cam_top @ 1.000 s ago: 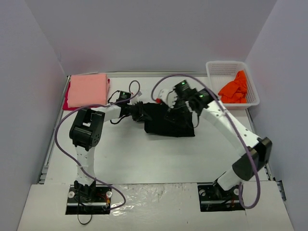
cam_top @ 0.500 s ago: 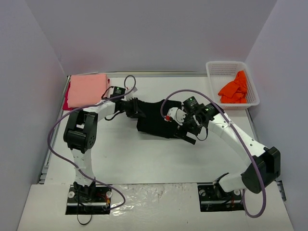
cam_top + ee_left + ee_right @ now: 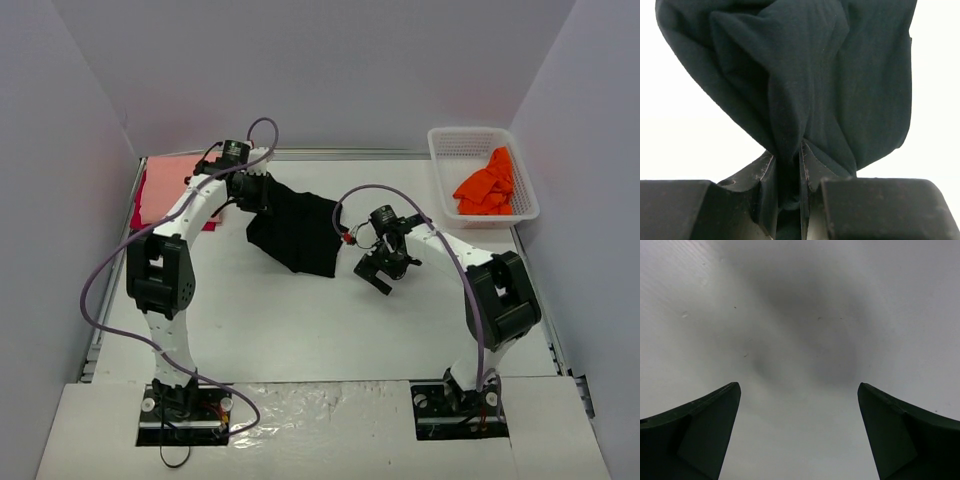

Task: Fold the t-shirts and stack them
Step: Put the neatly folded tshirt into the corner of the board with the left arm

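My left gripper (image 3: 255,193) is shut on the folded black t-shirt (image 3: 298,232) and holds it lifted, hanging down to the right of the stack; in the left wrist view the black cloth (image 3: 805,80) is pinched between the jaws at my left gripper (image 3: 788,165). The salmon-pink t-shirt (image 3: 166,182) lies folded at the back left on the red t-shirt (image 3: 139,212). The orange t-shirt (image 3: 489,184) lies crumpled in the basket. My right gripper (image 3: 382,272) is open and empty over the bare table, right of the black shirt; its right wrist view shows my right gripper (image 3: 799,410) over bare table.
A white mesh basket (image 3: 452,143) stands at the back right corner. Grey walls enclose the table on three sides. The left arm's cable loops over the left side of the table.
My left gripper has carried the black t-shirt back and left toward the pink stack. My right gripper has let go of the shirt and drawn back toward the near middle, open.
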Tool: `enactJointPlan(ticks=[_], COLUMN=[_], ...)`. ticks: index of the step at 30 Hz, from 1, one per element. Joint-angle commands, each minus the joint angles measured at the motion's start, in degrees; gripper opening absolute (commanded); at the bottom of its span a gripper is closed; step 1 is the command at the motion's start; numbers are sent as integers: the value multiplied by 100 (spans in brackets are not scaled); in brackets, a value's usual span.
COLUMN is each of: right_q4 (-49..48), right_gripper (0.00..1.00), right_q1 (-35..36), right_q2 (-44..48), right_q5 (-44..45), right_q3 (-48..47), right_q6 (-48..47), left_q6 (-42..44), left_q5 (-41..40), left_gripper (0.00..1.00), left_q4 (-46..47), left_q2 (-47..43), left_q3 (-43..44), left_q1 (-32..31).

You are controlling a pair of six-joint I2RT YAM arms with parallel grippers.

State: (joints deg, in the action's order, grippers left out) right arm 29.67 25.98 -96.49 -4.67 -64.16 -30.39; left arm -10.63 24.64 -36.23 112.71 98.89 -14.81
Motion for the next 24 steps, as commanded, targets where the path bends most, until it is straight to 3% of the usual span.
enactJointPlan(ticks=[1,10,24], right_q4=[-348,-699,-735], right_gripper=[100,100,100], right_q1=[-5,4,-14], right_q2=[-168,-441,-529], right_q5=[352,1231,1345], right_q3=[333,562,668], right_q6=[271,376,359], left_q6=[658,1274,1582], left_q5=[-960,-2252,-2816], left_gripper=[2,2,2], left_q4=[-910,-1773,-1888], left_q2=[-83,682,1280], left_q3=[727,2292,3944], left_q1=[162,198,242])
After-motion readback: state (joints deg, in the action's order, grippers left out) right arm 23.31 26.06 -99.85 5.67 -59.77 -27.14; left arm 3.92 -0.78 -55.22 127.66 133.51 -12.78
